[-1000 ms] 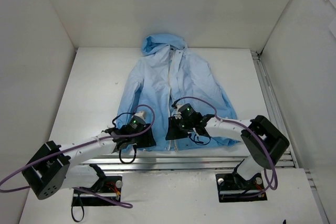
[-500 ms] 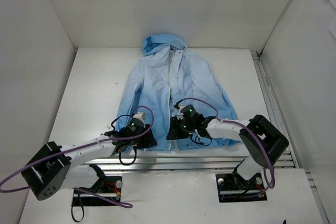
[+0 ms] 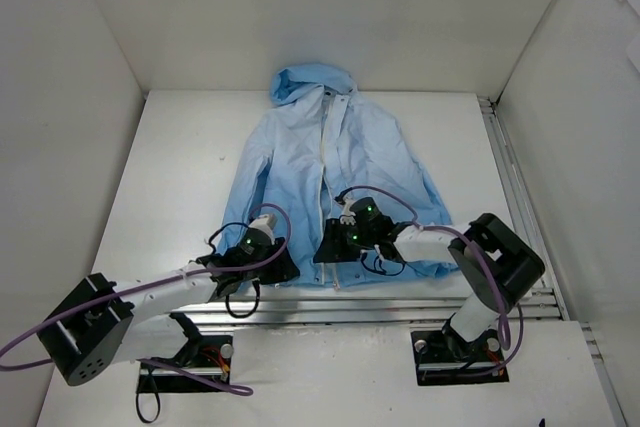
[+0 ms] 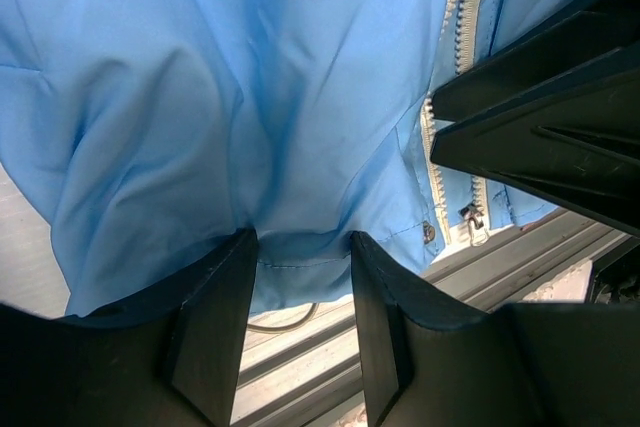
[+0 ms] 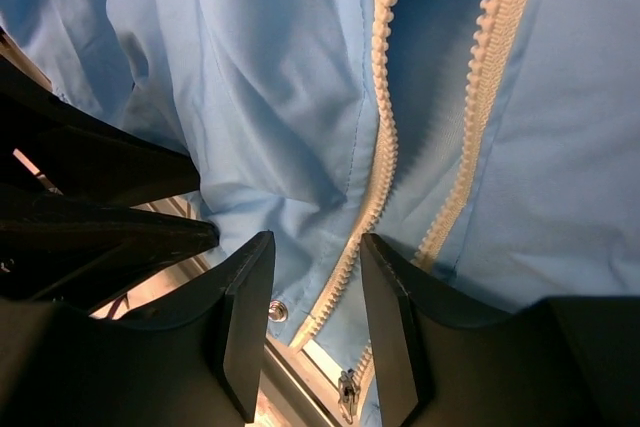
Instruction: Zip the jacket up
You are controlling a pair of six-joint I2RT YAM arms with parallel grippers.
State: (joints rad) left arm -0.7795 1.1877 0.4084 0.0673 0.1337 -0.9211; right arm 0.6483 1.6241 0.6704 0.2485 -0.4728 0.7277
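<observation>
From above, the large light-blue thin hooded jacket (image 3: 300,162) lies flat on the white table (image 3: 180,167). Its hood points away from the arms and its hem sits at the near edge, within reach of both. The left gripper (image 3: 268,265) is over one front panel's hem and the right gripper (image 3: 333,245) is at the foot of the white zipper (image 3: 326,167). One probably steadies the cloth while the other seeks the slider.

The left wrist view shows what the arms hide from above. Its jaws are spread astride the hem, creasing the cloth without pinching it. A small metal pull (image 4: 470,222) hangs at the zipper's foot.

The right wrist view shows jaws spread with one tooth row between them and nothing gripped. The two rows are unjoined, and a silver snap (image 5: 278,309) sits close by.
</observation>
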